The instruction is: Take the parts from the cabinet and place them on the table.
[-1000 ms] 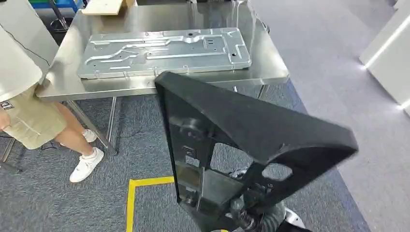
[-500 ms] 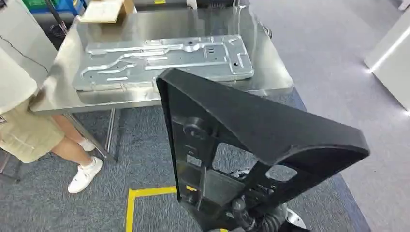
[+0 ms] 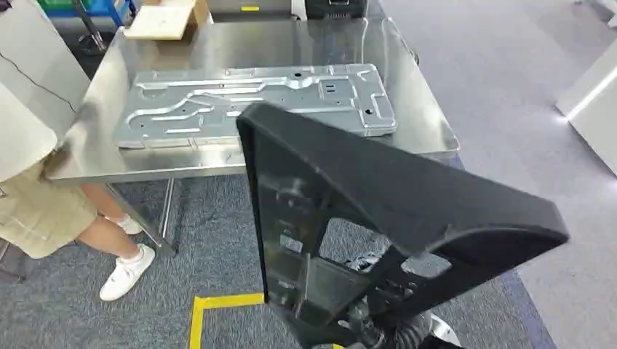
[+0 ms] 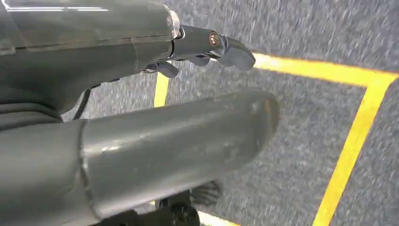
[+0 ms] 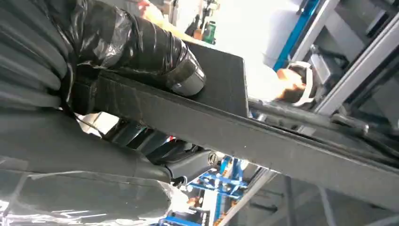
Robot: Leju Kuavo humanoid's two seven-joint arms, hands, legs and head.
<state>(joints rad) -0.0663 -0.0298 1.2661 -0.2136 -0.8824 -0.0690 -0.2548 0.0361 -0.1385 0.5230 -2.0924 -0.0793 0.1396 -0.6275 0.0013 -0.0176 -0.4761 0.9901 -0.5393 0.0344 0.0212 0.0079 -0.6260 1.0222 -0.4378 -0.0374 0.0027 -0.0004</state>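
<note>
Black plastic part [image 3: 378,211], large and roughly triangular w/ cut-outs, is held up in front of the body in the head view, tilted, its upper edge overlapping the near edge of the steel table [image 3: 429,123] in the picture. It is judged to be off the cabinet already and not yet set down: carpet is seen beneath it, and no contact w/ the table top can be made out.

Right hand [image 5: 136,47] is seen in the right wrist view clamped on the part: a dark, film-wrapped finger is pressed over one face of the flat edge, other fingers tucked under the opposite side. Grip is taken near the part's lower end, judging by the head view.

Left hand [image 4: 207,44] is seen in the left wrist view hanging over grey carpet and yellow floor tape [image 4: 348,150], nothing held, fingers loosely extended and apart.

On the table a stamped sheet-metal panel [image 3: 255,102] is lying flat and takes up much of the top; a cardboard piece [image 3: 164,22] lies at the far corner. A person [image 3: 44,196] stands at the table's left end.

Progress, as judged: pick-up done, carry approx. complete, placement left. Free surface appears to be mainly the area behind the panel and the right side, so the part will prob. need to be lowered there or partly onto the panel. Whether more parts are left in the cabinet cannot be told.
</note>
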